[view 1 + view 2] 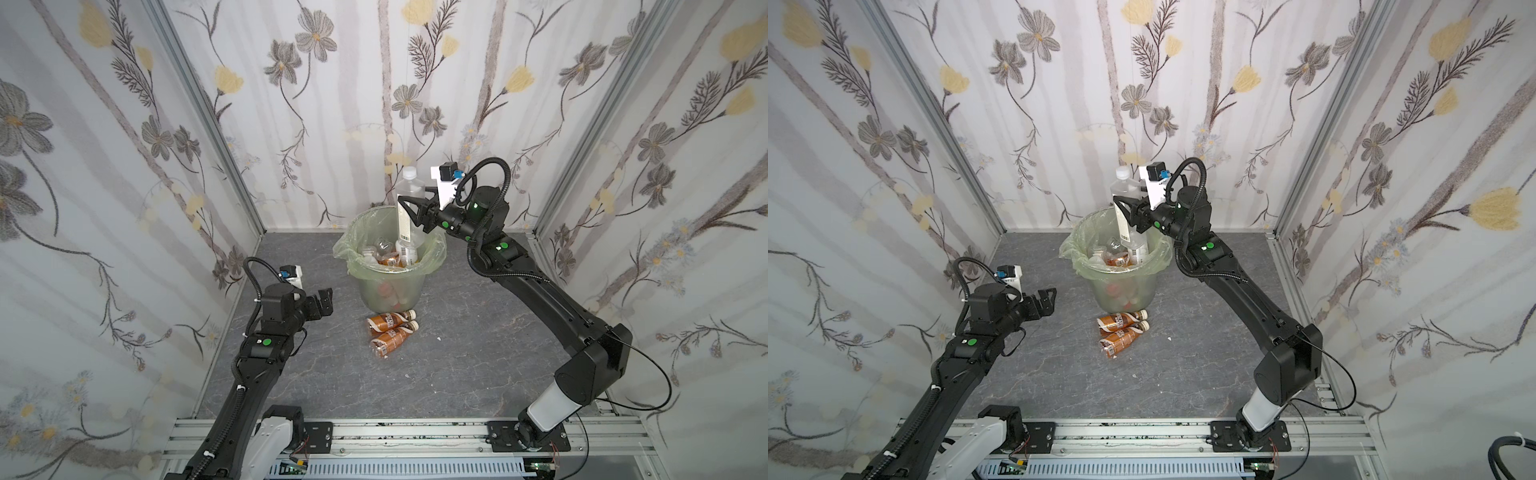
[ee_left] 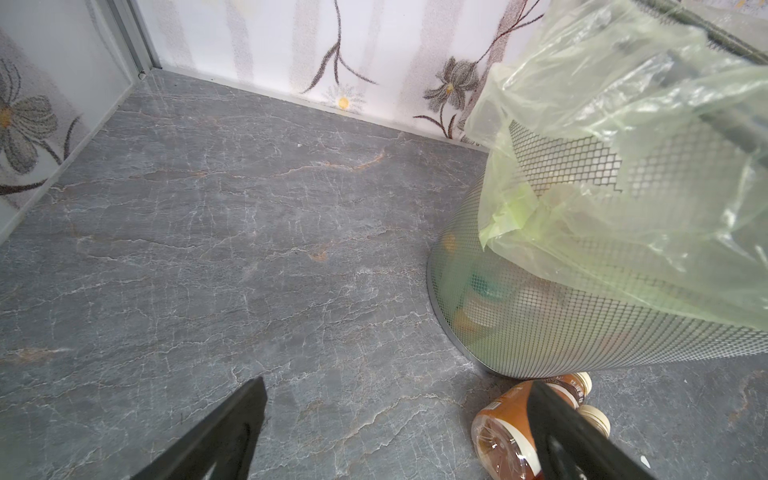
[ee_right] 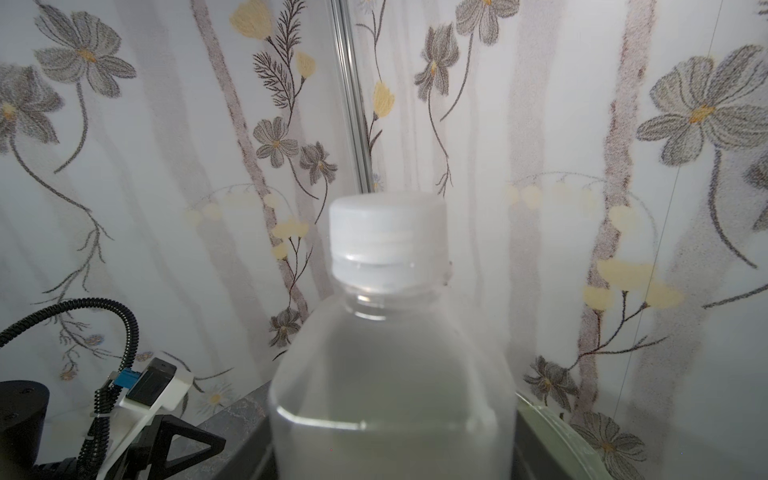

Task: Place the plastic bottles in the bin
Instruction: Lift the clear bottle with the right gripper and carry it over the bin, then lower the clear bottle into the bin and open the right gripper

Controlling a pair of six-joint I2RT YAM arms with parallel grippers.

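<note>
Holding a tall clear bottle (image 1: 408, 189) upright by its middle, the right fingers (image 1: 409, 214) are closed on its sides with the white cap uppermost. Its lower end dips inside the mouth of the bin (image 1: 390, 291), toward the rim nearest the right arm. The right wrist view shows this same bottle (image 3: 390, 374) filling the lower centre; the fingertips show dark at the lower edge on both sides of it.

The bin, lined with a thin green bag (image 2: 623, 124), stands near the back wall of the worktop (image 1: 457, 374) and already holds a heap of bottles close to its rim. Two brown-labelled bottles (image 1: 390, 330) lie on their sides on the worktop just in front of the bin's base, side by side, caps pointing toward the right arm.

The left fingers (image 1: 324, 299) are spread wide and hold nothing. They hang above the worktop to the left of the bin, and the left wrist view catches one brown-labelled bottle behind a fingertip.

The step in hand appears to be the drop of the tall bottle. Next, the right fingers likely need to part so it falls in. As it stands taller than the bin, it may lean on the heap or tip over the rim. The two lying bottles then remain for picking up.
</note>
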